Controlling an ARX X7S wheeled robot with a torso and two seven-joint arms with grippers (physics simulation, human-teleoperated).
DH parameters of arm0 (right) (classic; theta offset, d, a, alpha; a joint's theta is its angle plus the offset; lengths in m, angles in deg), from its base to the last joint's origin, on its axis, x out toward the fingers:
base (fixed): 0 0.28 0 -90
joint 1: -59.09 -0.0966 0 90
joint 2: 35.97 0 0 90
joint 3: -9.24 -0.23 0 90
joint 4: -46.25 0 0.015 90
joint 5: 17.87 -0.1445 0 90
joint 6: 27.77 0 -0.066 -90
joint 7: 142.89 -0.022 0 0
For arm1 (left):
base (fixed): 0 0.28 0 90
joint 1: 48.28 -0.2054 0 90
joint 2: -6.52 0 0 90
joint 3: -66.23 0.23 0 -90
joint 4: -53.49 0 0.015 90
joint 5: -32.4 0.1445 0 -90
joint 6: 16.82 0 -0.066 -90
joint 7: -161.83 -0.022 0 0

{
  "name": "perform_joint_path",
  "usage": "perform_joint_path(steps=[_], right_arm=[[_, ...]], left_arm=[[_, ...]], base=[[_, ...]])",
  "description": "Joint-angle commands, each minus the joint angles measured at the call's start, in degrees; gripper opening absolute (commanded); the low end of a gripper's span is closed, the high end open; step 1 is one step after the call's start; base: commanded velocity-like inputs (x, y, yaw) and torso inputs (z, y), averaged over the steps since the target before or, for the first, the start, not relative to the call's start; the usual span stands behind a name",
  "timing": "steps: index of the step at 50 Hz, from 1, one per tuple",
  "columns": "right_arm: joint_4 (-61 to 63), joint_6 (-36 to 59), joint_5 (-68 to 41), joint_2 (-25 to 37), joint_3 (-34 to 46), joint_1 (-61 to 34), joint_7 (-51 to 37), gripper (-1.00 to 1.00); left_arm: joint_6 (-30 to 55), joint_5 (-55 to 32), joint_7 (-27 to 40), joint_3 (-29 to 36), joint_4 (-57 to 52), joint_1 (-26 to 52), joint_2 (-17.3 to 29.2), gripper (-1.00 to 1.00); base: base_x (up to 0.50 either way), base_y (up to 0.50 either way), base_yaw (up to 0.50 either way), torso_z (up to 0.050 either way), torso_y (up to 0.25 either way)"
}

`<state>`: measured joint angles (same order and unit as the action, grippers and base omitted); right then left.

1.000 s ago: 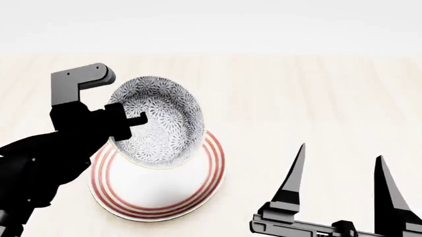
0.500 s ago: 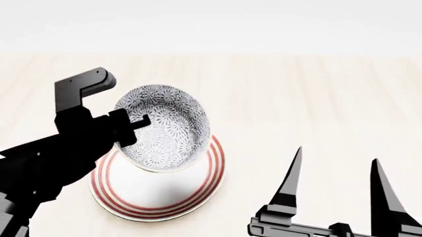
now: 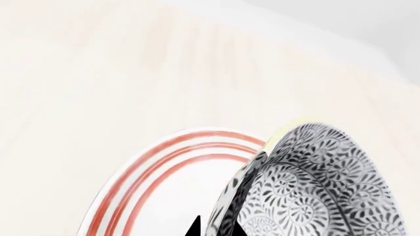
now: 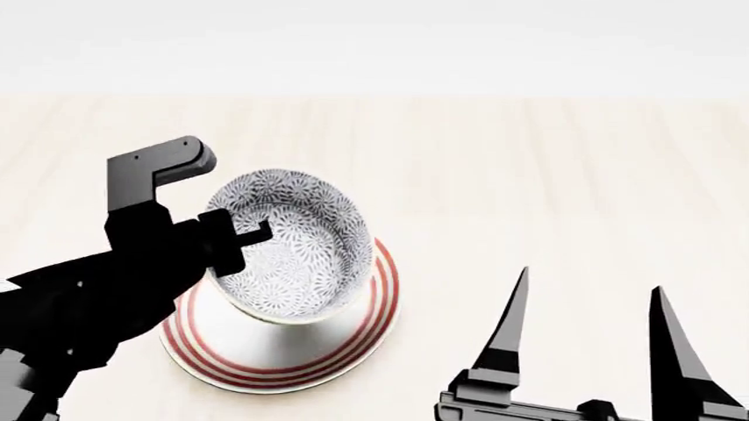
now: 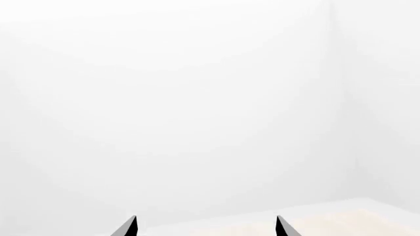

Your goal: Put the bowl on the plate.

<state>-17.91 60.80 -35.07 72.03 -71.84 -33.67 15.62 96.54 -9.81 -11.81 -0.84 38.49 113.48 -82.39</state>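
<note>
Over the shallow white red-ringed ceramic plate (image 4: 281, 351), the deep grey-and-white floral ceramic bowl (image 4: 293, 250) is held tilted, its rim clamped by the left gripper (image 4: 240, 237); the right gripper's (image 4: 585, 303) fingers are spread apart.

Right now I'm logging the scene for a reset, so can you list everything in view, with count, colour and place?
bowl: one, grey-and-white floral with a thin yellowish rim, tilted over the plate, gripped at its rim by the left gripper.
plate: one, white with three red-orange rings, flat on the table under the bowl.
table: one, pale wood grain, under everything.
wall: plain white, behind the table.
left gripper: one, black, fingers closed on the bowl's rim, on the robot's left.
right gripper: one, black, fingers spread and holding nothing, low on the robot's right, clear of the plate.
</note>
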Motion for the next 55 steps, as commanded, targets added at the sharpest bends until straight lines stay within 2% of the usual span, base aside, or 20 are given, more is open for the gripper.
perform_joint_path(steps=[1, 6, 16, 30, 41, 42, 46, 55], right_arm=[[0.27, 0.01, 1.11, -0.87, -0.79, 0.34, 1.24, 1.0], [0.01, -0.2, 0.99, -0.79, -0.65, 0.41, 1.31, 1.0], [-0.16, -0.32, 0.9, -0.61, -0.27, 0.5, 1.33, 1.0], [-0.42, -0.5, 0.82, -0.37, 0.11, 0.62, 1.24, 1.0], [-0.4, -0.37, 0.74, -0.18, 0.35, 0.54, 1.04, 1.0], [-0.4, -0.42, 0.77, -0.16, 0.38, 0.56, 1.04, 1.0], [-0.42, -0.39, 0.68, -0.09, 0.45, 0.57, 0.98, 1.0], [-0.46, -0.5, 0.71, 0.04, 0.82, 0.73, 0.94, 1.0]], left_arm=[[-3.55, -15.0, 3.51, 16.9, -0.26, -0.16, -1.08, -1.0], [-5.34, -22.65, 5.43, 26.42, -0.21, -0.26, -1.08, -1.0], [-6.86, -32.58, 6.45, 35.96, -0.08, -0.7, -1.08, -1.0], [-8.55, -39.52, 6.38, 43.32, -0.04, -1.16, -1.06, -1.0], [-9.36, -35.56, 5.74, 40.17, -0.02, -1.65, -0.9, -1.0], [-9.37, -34.74, 5.71, 39.41, -0.02, -1.76, -0.89, 1.0], [-9.36, -30.27, 5.52, 35.56, -0.02, -1.95, -0.78, 1.0], [-12.82, -12.35, 6.15, 30.79, -0.03, -1.52, -1.06, 1.0]], base=[[0.0, 0.0, 0.0, 0.0, 0.0], [0.0, 0.0, 0.0, 0.0, 0.0], [0.0, 0.0, 0.0, 0.0, 0.0], [0.0, 0.0, 0.0, 0.0, 0.0], [0.0, 0.0, 0.0, 0.0, 0.0], [0.0, 0.0, 0.0, 0.0, 0.0], [0.0, 0.0, 0.0, 0.0, 0.0], [0.0, 0.0, 0.0, 0.0, 0.0]])
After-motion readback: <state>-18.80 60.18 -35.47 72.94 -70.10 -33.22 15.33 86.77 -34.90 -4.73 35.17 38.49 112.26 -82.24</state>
